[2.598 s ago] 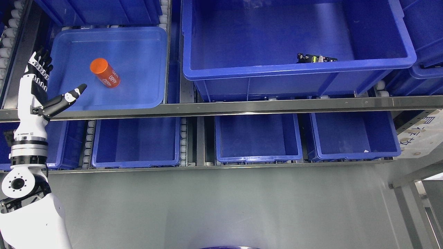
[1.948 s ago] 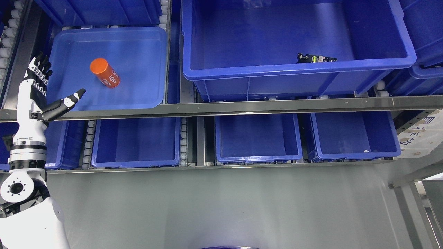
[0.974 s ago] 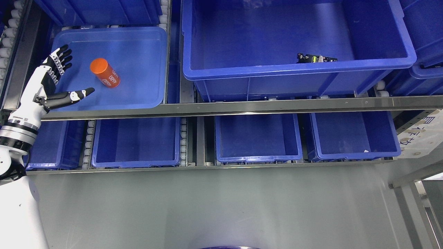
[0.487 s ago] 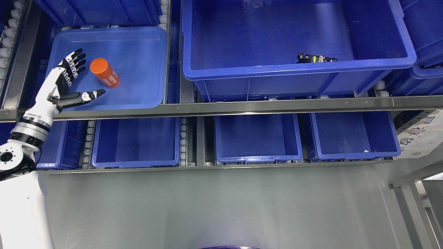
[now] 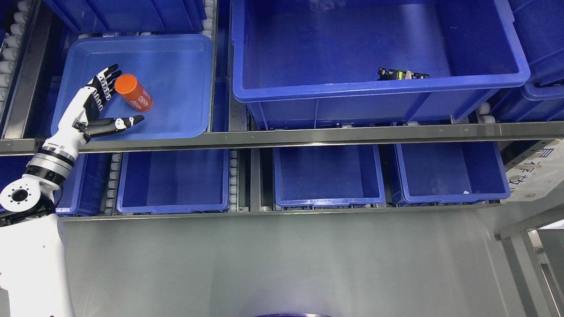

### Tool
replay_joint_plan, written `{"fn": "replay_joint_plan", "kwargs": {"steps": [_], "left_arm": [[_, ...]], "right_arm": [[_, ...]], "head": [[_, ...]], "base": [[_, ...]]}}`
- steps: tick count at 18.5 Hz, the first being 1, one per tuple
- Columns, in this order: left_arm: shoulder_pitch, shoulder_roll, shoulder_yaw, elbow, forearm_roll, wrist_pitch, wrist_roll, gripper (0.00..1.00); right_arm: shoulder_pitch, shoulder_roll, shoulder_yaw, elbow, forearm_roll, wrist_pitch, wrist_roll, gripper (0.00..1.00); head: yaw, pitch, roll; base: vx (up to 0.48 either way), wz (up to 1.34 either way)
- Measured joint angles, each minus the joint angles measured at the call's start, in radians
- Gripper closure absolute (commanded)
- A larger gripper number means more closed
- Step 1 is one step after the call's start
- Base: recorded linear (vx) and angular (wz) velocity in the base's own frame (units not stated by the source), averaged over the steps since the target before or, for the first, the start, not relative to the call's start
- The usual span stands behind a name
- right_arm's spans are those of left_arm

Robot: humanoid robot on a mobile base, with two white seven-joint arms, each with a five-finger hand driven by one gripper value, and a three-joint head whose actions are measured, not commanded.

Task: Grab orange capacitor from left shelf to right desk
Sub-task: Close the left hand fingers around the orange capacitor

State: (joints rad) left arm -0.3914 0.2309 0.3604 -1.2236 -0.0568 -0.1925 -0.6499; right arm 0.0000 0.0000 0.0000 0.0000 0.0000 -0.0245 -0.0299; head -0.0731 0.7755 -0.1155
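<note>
While the capacitor (image 5: 133,93) stands unmoved in the left tray (image 5: 176,66), the left hand (image 5: 94,112) has been brought from the tray's edge to just beside it, fingers (image 5: 105,81) spread wide, thumb beneath; nothing held; grasp judged imminent

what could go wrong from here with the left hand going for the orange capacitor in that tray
1. The orange capacitor stands upright in the shallow blue tray. With the left hand open right beside it, a nudge from the fingers might tip it over before they close.

2. The thumb stretches below the capacitor near the tray's front rim, so it could catch on the rim or the metal shelf rail during the grasp or lift.
</note>
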Motion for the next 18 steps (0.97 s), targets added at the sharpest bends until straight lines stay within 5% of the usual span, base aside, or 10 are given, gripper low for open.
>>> {"fn": "replay_joint_plan", "kwargs": {"steps": [5, 7, 9, 10, 12, 14, 18], "left_arm": [[-0.012, -0.001, 0.001, 0.021, 0.0, -0.038, 0.0, 0.62], [-0.014, -0.002, 0.004, 0.031, 0.0, -0.053, 0.0, 0.81], [-0.015, -0.009, 0.013, 0.041, 0.0, -0.067, 0.0, 0.86], [-0.016, -0.013, 0.018, 0.044, 0.001, -0.069, -0.002, 0.74], [-0.017, -0.02, 0.024, 0.049, 0.001, -0.074, -0.005, 0.14], [-0.019, -0.024, 0.028, 0.052, -0.003, -0.075, -0.001, 0.0], [-0.009, -0.029, 0.039, 0.051, -0.011, -0.096, 0.054, 0.0]], "right_arm": [[0.0, 0.0, 0.0, 0.0, 0.0, 0.0, 0.0, 0.0], [0.0, 0.0, 0.0, 0.0, 0.0, 0.0, 0.0, 0.0], [0.0, 0.0, 0.0, 0.0, 0.0, 0.0, 0.0, 0.0], [0.0, 0.0, 0.0, 0.0, 0.0, 0.0, 0.0, 0.0], [0.0, 0.0, 0.0, 0.0, 0.0, 0.0, 0.0, 0.0], [0.0, 0.0, 0.0, 0.0, 0.0, 0.0, 0.0, 0.0], [0.0, 0.0, 0.0, 0.0, 0.0, 0.0, 0.0, 0.0]], "head": [[0.0, 0.0, 0.0], [0.0, 0.0, 0.0], [0.0, 0.0, 0.0], [0.0, 0.0, 0.0], [0.0, 0.0, 0.0], [0.0, 0.0, 0.0], [0.0, 0.0, 0.0]], "base": [[0.0, 0.0], [0.0, 0.0], [0.0, 0.0], [0.0, 0.0], [0.0, 0.0], [0.0, 0.0], [0.0, 0.0]]}}
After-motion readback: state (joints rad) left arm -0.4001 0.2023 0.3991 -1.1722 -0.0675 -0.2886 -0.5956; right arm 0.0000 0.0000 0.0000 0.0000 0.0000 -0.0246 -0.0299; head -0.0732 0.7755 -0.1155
